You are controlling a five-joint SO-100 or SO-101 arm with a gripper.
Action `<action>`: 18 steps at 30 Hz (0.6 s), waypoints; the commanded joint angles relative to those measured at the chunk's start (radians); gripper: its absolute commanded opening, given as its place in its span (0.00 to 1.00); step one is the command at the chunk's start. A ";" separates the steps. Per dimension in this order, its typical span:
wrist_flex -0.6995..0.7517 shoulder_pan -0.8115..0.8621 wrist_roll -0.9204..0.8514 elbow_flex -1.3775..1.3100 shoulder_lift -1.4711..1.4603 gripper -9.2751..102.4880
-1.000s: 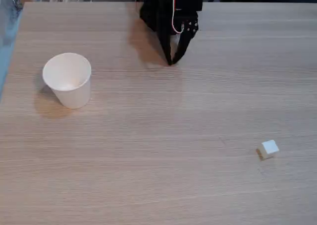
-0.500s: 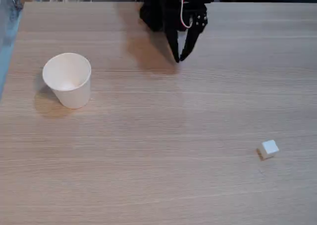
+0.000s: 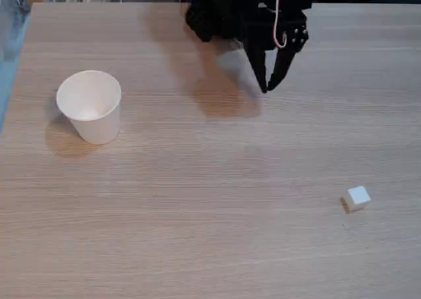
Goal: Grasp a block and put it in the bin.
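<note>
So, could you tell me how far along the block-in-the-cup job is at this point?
Nothing is finished yet. The block lies untouched on the table, lower right in the fixed view, and the cup stands upright at left. The gripper hangs near the table's far edge with nothing between its fingers. Reaching, grasping, carrying and dropping all remain.

We lose the arm (image 3: 230, 9) past the tabletop's far edge, cut off by the picture's top. The block (image 3: 357, 197) near the right edge is too small for us to read its faces.
</note>
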 commanded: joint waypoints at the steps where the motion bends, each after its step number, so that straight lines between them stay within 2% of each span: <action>1: -0.049 -0.044 0.014 0.012 -0.008 0.17; 7: -0.115 -0.084 0.006 0.009 -0.072 0.31; 18: -0.199 -0.123 -0.009 -0.087 -0.202 0.40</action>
